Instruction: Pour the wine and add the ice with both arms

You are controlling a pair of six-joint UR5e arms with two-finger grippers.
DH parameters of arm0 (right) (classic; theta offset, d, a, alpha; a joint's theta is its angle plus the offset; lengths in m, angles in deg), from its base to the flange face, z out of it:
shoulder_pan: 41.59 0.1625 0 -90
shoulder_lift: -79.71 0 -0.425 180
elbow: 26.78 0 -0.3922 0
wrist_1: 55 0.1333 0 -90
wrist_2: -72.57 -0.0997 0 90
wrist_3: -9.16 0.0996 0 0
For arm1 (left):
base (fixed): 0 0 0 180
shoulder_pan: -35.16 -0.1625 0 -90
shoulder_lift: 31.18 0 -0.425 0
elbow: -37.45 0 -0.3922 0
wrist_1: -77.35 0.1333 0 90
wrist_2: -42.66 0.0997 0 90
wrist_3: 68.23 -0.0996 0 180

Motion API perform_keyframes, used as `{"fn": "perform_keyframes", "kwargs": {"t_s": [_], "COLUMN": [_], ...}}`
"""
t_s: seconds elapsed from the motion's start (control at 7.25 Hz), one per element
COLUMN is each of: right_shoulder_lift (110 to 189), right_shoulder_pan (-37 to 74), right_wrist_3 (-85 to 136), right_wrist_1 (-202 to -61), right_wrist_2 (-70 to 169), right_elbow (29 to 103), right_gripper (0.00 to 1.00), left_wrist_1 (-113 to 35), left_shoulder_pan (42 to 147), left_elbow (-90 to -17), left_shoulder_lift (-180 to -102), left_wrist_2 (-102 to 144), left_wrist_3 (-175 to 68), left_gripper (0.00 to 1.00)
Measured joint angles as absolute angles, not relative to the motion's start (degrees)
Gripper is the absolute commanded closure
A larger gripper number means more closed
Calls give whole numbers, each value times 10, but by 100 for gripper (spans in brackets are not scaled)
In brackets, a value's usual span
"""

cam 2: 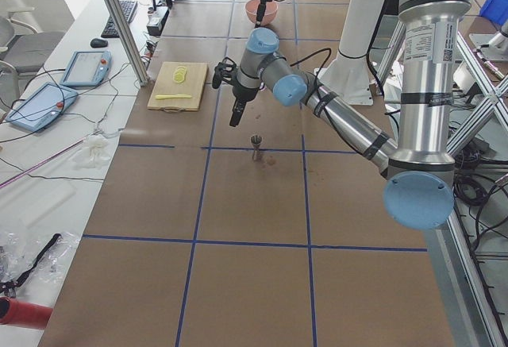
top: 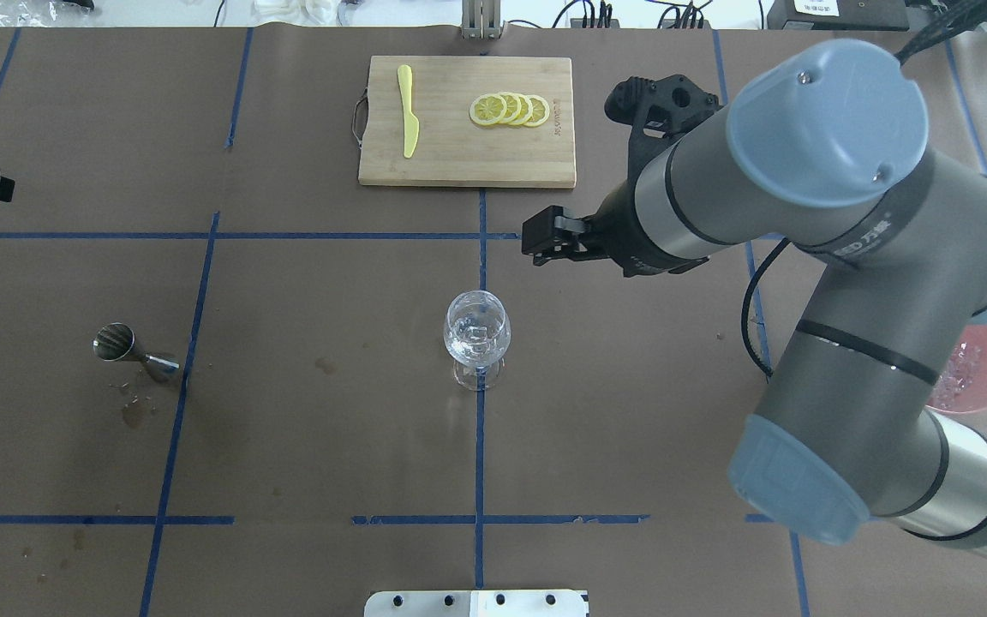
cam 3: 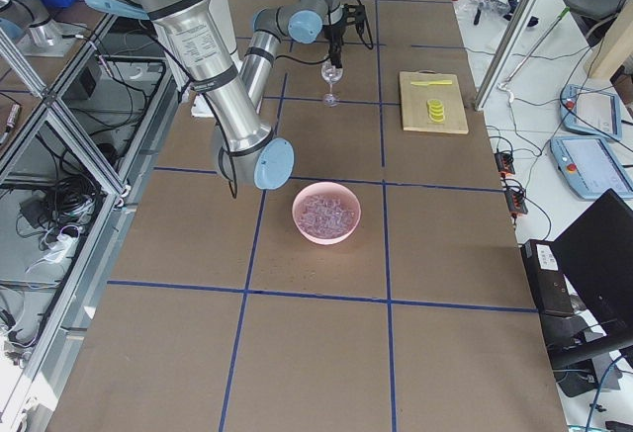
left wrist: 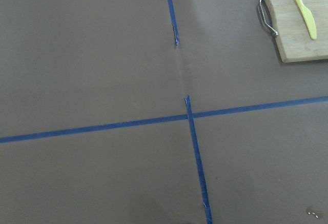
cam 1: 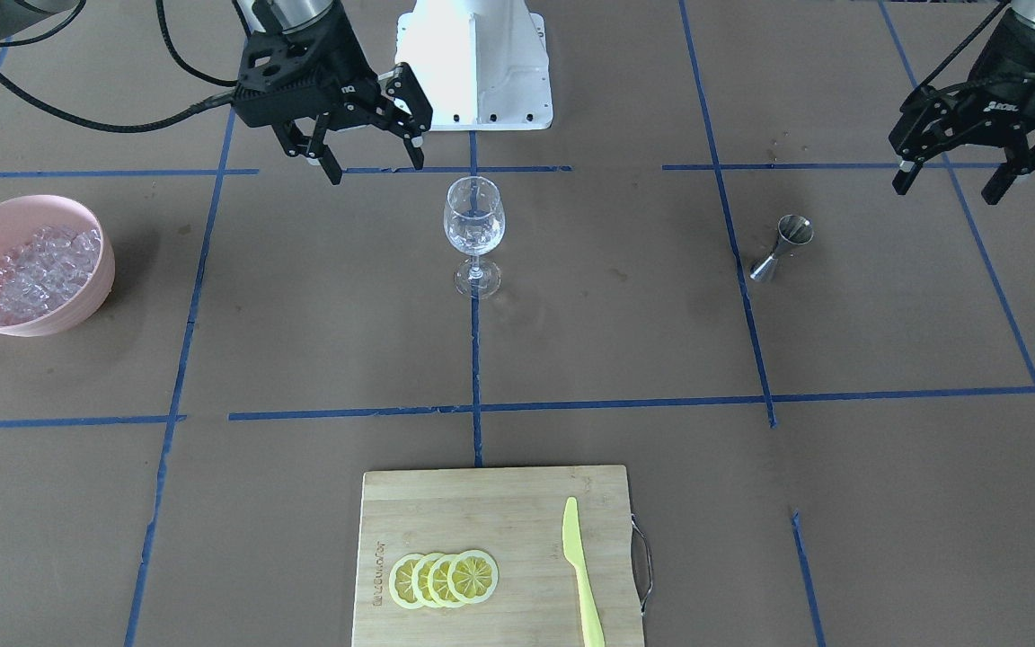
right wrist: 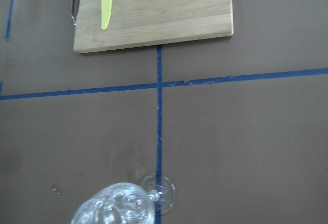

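Right claw [cam 1: 374, 160] hangs raised over the surface [cam 1: 616, 323], jaws spread wide, nothing btwn them; it sits nr the wine glass [cam 1: 474, 225], on the side toward the pink bowl [cam 1: 73, 314], not touching it; that arm's wrist view catches the glass's bowl, stem and foot at its bottom edge; left claw [cam 1: 947, 187] also raised, jaws apart and empty, well apart from the glass, out past the jigger [cam 1: 782, 247]; ice [cam 1: 41, 265]: a heap of clear cubes fills the pink bowl, which stands far out on the right arm's side; glass upright at ctr on a blue tape line [cam 1: 476, 359], w/ clear glossy contents in its lower half that look like cubes; can't tell if there's liquid too; jigger upright, alone on the left arm's side, a dark stain [top: 134, 413] on the surface just beside it; bamboo board [cam 1: 482, 512] at the edge far from the robot; four lemon slices [cam 1: 444, 578] overlapped in a row on it, yellow knife [cam 1: 582, 575] laid beside them, apart
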State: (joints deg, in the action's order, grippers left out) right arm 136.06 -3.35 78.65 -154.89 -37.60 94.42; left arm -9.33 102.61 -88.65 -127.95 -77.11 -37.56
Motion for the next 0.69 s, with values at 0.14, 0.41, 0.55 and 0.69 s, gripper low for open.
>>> {"fn": "perform_keyframes", "kwargs": {"t_s": [0.14, 0.41, 0.55, 0.69], "right_shoulder_lift": [1377, 1433, 1463, 1494], "right_shoulder_pan": [0, 66, 112, 173], "right_wrist_3": [729, 584, 501, 400], "right_wrist_1": [-1581, -1628, -1648, -1663], "right_wrist_2": [-400, -450, -474, -505], "right_elbow": [949, 950, 939, 915], "right_gripper": [0, 0, 0, 0], "left_wrist_1": [-53, -32, -33, -34], "left_shoulder_pan": [1058, 1131, 1175, 1199], "left_elbow": [-862, -785, -744, -715], "left_shoulder_lift": [-1313, -1342, -1344, -1343], "left_wrist_2": [-776, -830, -866, -884], "left_wrist_3": [-422, -532, -589, -631], "left_gripper": [0, 0, 0, 0]}}
